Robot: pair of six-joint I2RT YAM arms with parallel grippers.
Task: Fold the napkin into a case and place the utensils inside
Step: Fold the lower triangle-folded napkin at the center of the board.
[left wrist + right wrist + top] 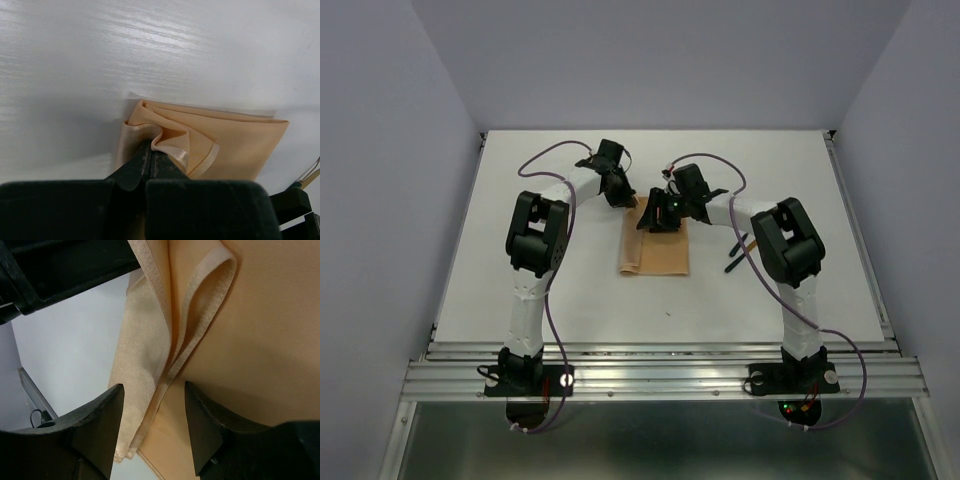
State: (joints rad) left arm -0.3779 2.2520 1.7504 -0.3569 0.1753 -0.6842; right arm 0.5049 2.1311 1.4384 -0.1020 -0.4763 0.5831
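**Left claw pinching napkin fold, right claw open over the hem**

Top view: the napkin (pixel 658 252) is lying mid-frame on the white surface (pixel 520 270), folded into a narrow rectangle that is not yet looking like a finished case. The left claw (pixel 628 197) and right claw (pixel 660 218) are both working at its upper edge. The utensils (pixel 738 250) are lying right of the cloth, apart from it.

Left wrist view: the left claw (pixel 150 162) is clamping fully shut on a raised fold of the napkin (pixel 235 145), lower centre.

Right wrist view: the right claw (pixel 154 405) is standing wide apart, gripping nothing, with the napkin (pixel 260 340) hem running between its jaws.

Risk: with only one pinch holding, any pull is likely dragging the whole stack or undoing the layers. The right claw may also catch too many layers when closing.
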